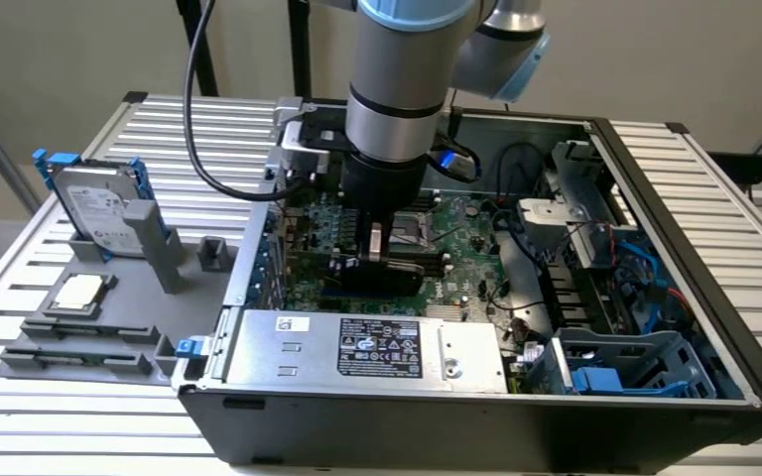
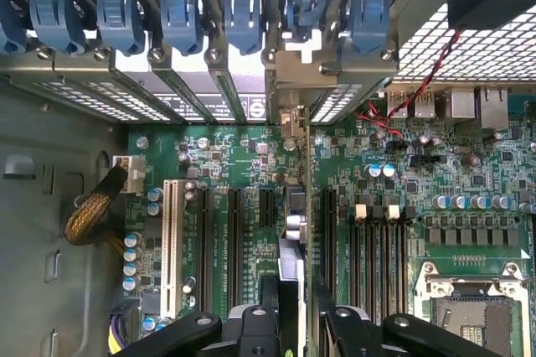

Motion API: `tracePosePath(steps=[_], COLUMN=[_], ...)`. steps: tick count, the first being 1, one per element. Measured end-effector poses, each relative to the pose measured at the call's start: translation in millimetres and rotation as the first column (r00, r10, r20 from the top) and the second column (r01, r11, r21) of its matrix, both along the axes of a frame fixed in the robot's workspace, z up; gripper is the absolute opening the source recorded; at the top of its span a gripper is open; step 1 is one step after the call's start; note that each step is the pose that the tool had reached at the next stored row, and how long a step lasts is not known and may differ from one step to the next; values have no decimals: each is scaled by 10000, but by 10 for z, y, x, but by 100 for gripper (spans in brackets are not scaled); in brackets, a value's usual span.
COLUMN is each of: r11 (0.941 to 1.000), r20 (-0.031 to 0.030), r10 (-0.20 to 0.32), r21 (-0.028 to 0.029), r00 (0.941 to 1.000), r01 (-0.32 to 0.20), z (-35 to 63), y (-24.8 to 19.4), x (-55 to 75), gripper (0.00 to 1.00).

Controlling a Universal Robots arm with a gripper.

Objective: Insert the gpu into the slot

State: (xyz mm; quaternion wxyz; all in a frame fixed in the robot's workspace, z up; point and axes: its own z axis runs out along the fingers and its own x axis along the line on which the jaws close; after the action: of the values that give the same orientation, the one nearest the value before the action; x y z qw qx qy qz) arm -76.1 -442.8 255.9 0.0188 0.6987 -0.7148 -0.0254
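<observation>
"One robot arm hangs into an open computer case (image 1: 487, 426). What has the gripper (image 1: 378, 250) got?"

"Its two fingers (image 2: 269, 298) are closed on the gpu (image 1: 388, 273), one on each side. The card stands on edge between them over the motherboard (image 2: 243, 143)."

"Where exactly is the card?"

"From the wrist view it runs edge-on across the green board. Black expansion slots (image 2: 234, 240) and a white one (image 2: 173, 240) lie on one side, and the black memory slots (image 2: 368, 240) on the other. Its silver bracket (image 2: 293, 72) reaches the row of blue clips (image 2: 180, 18) at the case's rear wall. Whether its lower edge has entered the slot, I cannot tell, because the card itself covers that spot."

"And around it?"

"In the exterior view, a grey labelled power-supply box (image 1: 289, 342) lies inside the case, nearer the camera than the card. Outside the case, to the exterior view's left, a hard drive (image 1: 94, 203) stands in a grey holder (image 1: 156, 248) on the slatted table (image 1: 37, 416). A processor chip (image 1: 79, 291) and two memory sticks (image 1: 76, 327) lie nearer the camera."
</observation>
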Motion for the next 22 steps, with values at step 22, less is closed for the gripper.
tracePosePath(steps=[22], r11=[10000], r20=[499], r10=[13], r21=[-2], r00=[9988], r01=[-13], z=[-33], y=[0], x=[-125], gripper=[26])
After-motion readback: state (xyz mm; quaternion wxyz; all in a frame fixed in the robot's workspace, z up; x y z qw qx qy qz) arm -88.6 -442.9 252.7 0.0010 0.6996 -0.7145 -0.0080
